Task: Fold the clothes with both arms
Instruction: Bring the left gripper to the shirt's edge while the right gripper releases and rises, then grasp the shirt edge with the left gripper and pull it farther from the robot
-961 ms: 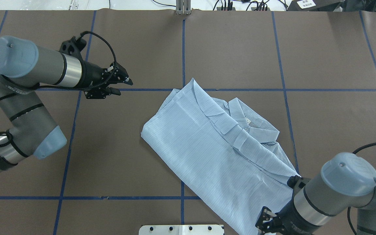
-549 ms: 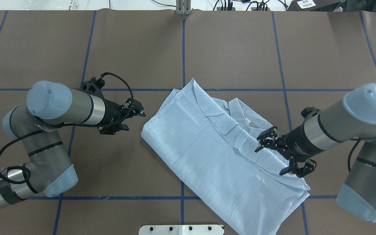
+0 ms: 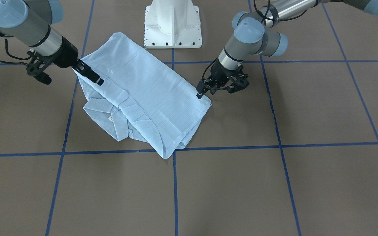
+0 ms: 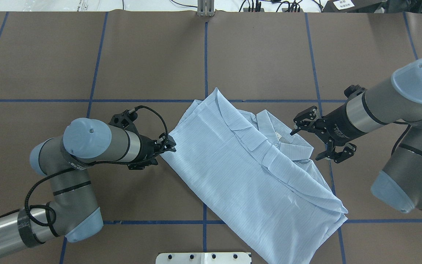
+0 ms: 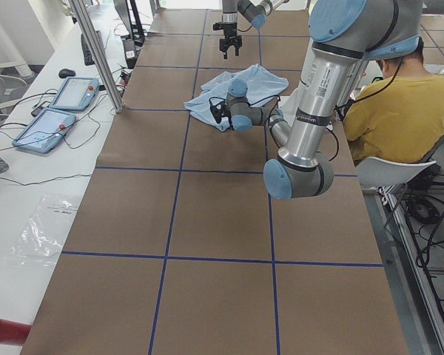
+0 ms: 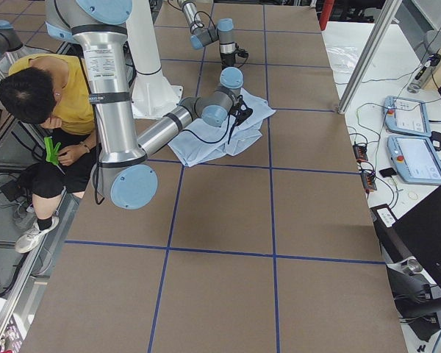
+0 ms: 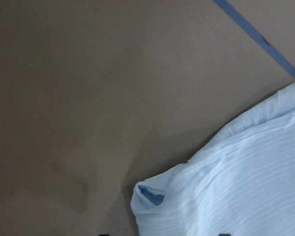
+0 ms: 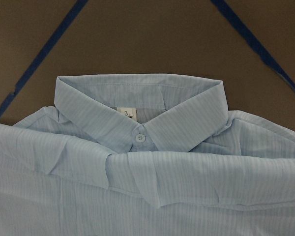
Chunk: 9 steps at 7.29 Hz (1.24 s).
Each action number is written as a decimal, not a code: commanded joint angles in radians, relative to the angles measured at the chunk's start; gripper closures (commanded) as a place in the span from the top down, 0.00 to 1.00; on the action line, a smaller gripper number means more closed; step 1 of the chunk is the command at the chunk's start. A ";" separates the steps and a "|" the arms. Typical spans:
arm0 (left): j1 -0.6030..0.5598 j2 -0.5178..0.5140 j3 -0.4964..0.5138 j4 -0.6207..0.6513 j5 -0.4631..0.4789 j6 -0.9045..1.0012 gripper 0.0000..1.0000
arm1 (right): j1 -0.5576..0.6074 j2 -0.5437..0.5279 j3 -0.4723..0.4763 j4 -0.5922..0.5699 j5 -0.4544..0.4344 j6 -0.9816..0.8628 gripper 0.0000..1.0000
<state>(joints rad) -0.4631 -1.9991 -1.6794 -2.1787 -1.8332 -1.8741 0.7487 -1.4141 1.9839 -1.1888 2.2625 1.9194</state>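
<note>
folded light-blue striped shirt (image 4: 247,172), collar up, diagonal on the bench (image 4: 269,55)
collar at 2 o'clock; left gripper (image 4: 169,143) at its 9 o'clock corner, right gripper (image 4: 306,144) by the collar, both spread.

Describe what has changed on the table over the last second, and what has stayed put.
The left arm's black two-finger end effector swept right and toward the robot, reaching the left corner of the folded light-blue striped shirt. The right arm's black end effector travelled from the shirt's near hem away from the robot, ending open beside the collar. No grasp is visible. The shirt lies unchanged.
</note>
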 commanded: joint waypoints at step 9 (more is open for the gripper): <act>-0.165 -0.079 0.125 0.008 0.134 0.227 0.00 | 0.000 0.004 -0.011 0.002 -0.012 -0.002 1.00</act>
<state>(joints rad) -0.5599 -2.0404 -1.6037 -2.1728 -1.7037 -1.7369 0.7487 -1.4109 1.9720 -1.1884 2.2537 1.9175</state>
